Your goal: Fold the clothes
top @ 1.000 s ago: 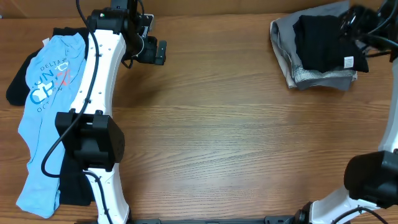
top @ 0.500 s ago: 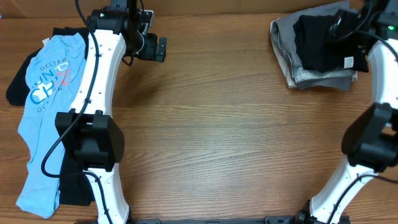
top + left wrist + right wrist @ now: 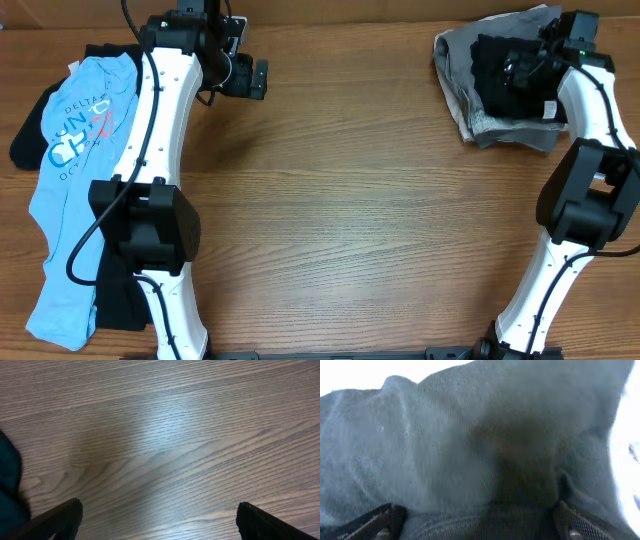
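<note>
— Tabletop point(image 3: 380, 220) first: what covers it?

— Wood grain, mostly bare across the middle. Along the table's left edge lies the light blue printed T-shirt point(image 3: 60, 200), spread lengthwise and rumpled, with black pieces point(image 3: 25, 140) showing from under it at the far and near ends.

— And the table's far right corner?

— A grey garment point(image 3: 455, 60) lies there, loosely folded, with the black T-shirt point(image 3: 495, 80) folded on top of it.

— Where are the claws?

— The left gripper point(image 3: 262, 78) hangs over bare wood near the table's far edge, just beside the blue shirt but apart from it. In the left wrist view its fingers point(image 3: 55, 520) stand wide apart with nothing but wood between them. The right gripper point(image 3: 515, 68) is down on the pile at the far right corner. In the right wrist view its fingers point(image 3: 375, 522) are spread too, and fabric fills the frame right up against them. The view is too blurred to say which garment it is.

— Anything smaller?

— A white tag point(image 3: 548, 108) at the black T-shirt's near right corner.
</note>
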Robot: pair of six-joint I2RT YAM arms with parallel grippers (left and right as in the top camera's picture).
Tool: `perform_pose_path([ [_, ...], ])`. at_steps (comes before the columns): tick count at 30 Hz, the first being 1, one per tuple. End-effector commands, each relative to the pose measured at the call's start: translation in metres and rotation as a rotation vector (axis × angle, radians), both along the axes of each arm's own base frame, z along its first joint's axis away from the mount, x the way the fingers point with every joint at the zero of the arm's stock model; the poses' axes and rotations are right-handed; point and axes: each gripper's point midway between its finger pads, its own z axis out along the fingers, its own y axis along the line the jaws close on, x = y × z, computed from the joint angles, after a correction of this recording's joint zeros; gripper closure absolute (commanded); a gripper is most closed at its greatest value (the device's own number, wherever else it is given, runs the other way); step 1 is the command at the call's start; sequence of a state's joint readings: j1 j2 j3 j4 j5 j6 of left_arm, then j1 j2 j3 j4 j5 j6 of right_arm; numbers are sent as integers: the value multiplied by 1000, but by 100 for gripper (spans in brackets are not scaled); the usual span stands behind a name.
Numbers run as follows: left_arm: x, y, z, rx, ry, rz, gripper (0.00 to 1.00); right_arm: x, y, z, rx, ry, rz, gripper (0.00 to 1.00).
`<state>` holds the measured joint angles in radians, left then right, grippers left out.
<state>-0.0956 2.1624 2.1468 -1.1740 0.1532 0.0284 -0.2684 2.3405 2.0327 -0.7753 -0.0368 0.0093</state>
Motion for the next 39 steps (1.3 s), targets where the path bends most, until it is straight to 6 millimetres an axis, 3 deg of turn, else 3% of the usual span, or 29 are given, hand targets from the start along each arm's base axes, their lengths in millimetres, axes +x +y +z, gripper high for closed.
perform_pose_path([
  [1,0,5,-6,5,14,15,0,14,-8,96,-54,-165,-27,0],
  [5,0,5,-6,5,14,15,0,1,-5,206,-93,-316,-28,0],
  [6,0,5,-6,4,14,15,0,-10,-2,237,-103,-353,-29,0],
  [9,0,5,-6,5,14,15,0,-42,7,300,-120,-422,-28,0],
  [11,0,5,-6,4,14,15,0,-75,18,341,-125,-465,-23,0],
  [16,0,5,-6,4,14,15,0,-128,32,400,-151,-561,-23,0],
  [21,0,5,-6,4,14,15,0,-150,38,426,-166,-621,-23,0],
  [33,0,5,-6,5,14,15,0,-157,40,429,-168,-624,-23,0],
  [36,0,5,-6,5,14,15,0,-174,47,444,-215,-647,-50,0],
  [39,0,5,-6,5,14,15,0,-196,74,451,-203,-655,1,0],
])
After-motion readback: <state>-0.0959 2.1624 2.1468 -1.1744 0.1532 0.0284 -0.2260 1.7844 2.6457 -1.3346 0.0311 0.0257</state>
